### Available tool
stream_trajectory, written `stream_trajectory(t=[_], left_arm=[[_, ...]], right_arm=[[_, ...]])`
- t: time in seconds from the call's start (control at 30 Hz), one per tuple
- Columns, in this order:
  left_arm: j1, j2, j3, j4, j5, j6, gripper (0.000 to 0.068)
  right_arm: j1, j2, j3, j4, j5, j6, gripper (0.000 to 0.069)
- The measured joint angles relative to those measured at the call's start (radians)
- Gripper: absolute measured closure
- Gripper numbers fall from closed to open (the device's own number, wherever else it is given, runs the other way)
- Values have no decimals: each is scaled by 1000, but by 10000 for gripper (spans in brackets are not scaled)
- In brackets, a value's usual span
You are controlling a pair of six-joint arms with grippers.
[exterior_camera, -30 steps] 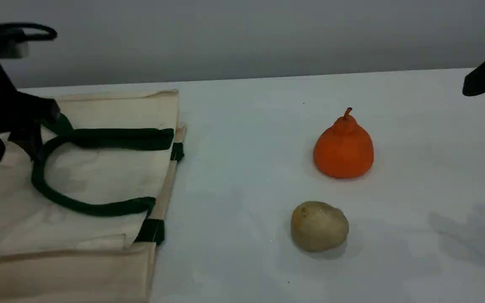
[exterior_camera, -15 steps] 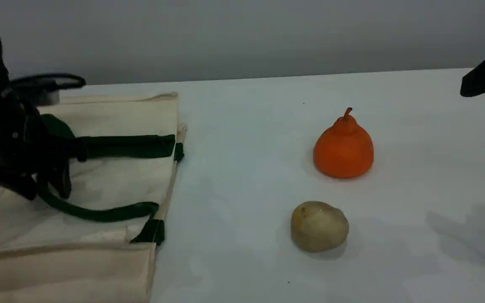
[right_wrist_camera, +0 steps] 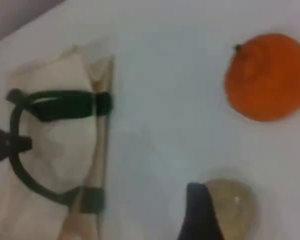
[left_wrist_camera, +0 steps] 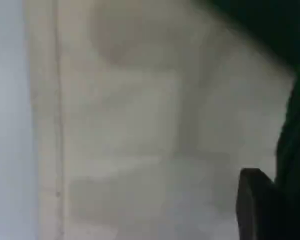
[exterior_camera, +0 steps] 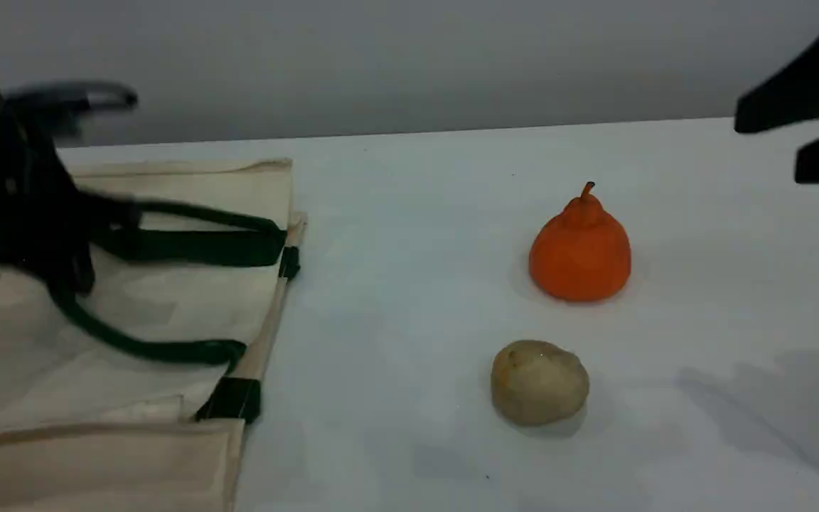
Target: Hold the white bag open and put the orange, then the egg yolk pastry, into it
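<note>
A white table (exterior_camera: 409,185) fills most of the scene view, its surface plain and smooth. Behind its far edge rises a flat grey wall (exterior_camera: 409,64), running the whole width of the view. Soft grey shadows (exterior_camera: 772,405) lie on the tabletop toward the right near corner. The right wrist view shows the same pale tabletop (right_wrist_camera: 160,75).

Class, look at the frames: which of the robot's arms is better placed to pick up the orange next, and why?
The right. The right gripper hangs open and empty on the orange's side of the table, and its camera already shows the fruit. The left gripper is shut on the white bag's green handle, across the table.
</note>
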Motion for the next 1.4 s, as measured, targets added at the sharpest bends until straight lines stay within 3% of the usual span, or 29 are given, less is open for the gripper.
stream_trajectory(t=[0.17, 0.33, 0.43, 0.53, 0.7, 0.83, 0.97, 1.17, 1.4], left_arm=[[0, -145, -91, -158, 121, 176, 611], [-1, -290, -166, -350, 268, 379, 611], [-14, -371, -181, -450, 329, 463, 611], [-43, -445, -181, -497, 372, 494, 611], [-109, -549, -181, -479, 418, 494, 611], [-158, -604, -184, -415, 458, 482, 611], [-161, -648, -210, -342, 494, 413, 611], [-210, -669, -276, -330, 590, 407, 611], [-280, -666, -286, -291, 617, 406, 611]], right_arm=[[29, -1, 0, 121, -6, -100, 251], [140, 2, -13, 154, -102, -209, 251], [212, 26, -36, 154, -179, -213, 251], [251, 58, -69, 154, -217, -213, 251], [251, 137, -130, 154, -245, -235, 251], [251, 214, -171, 152, -260, -268, 251], [251, 289, -203, 152, -282, -295, 251], [251, 410, -281, 150, -282, -299, 251], [250, 507, -366, 150, -282, -299, 251]])
